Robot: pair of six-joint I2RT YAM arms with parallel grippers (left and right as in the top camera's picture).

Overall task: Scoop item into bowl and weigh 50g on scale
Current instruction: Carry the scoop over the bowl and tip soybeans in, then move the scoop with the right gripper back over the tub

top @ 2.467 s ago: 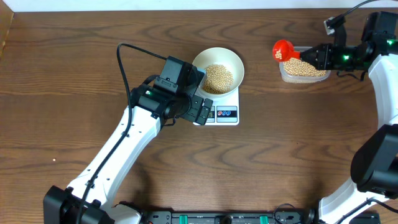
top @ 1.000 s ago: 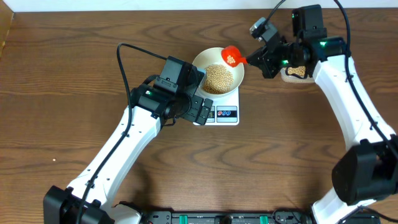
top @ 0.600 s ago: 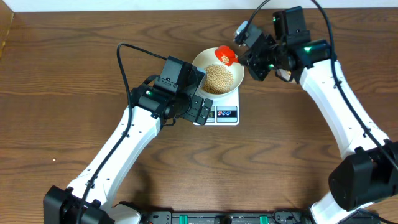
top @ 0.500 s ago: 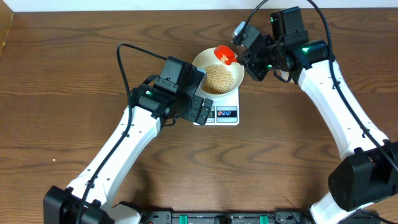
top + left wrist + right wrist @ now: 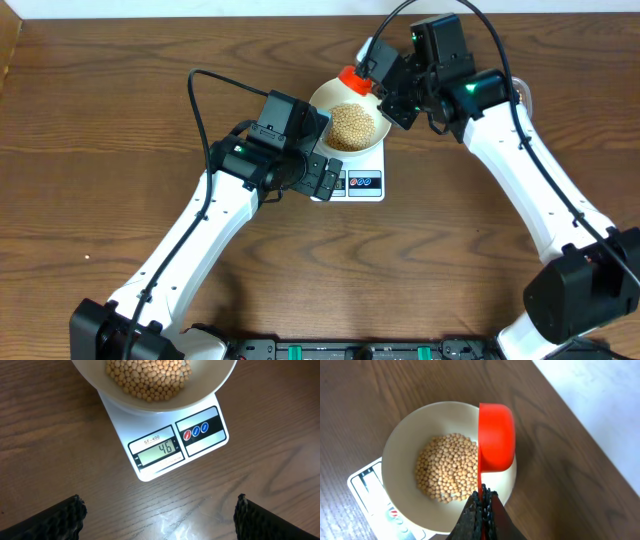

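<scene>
The white bowl [image 5: 319, 104] stands on the white scale [image 5: 366, 184] and holds a heap of tan beans [image 5: 350, 126]. The scale's LCD [image 5: 159, 451] reads 46. My right gripper [image 5: 386, 94] is shut on the handle of a red scoop [image 5: 355, 78]. The scoop [image 5: 496, 437] hangs over the bowl's [image 5: 402, 460] far rim, turned on its side, so its inside is hidden. Beans [image 5: 447, 467] lie below it. My left gripper [image 5: 160, 502] is open over bare wood, just in front of the scale [image 5: 200, 442].
A clear tub [image 5: 522, 97] at the back right is almost wholly hidden behind my right arm. My left arm runs from the front left up to the scale. A pale strip beyond the table's far edge [image 5: 600, 395] shows past the bowl.
My right arm carried the red scoop left from the tub to over the bowl's far rim. The scoop has rolled over, and its beans no longer show. The left arm stayed still.
</scene>
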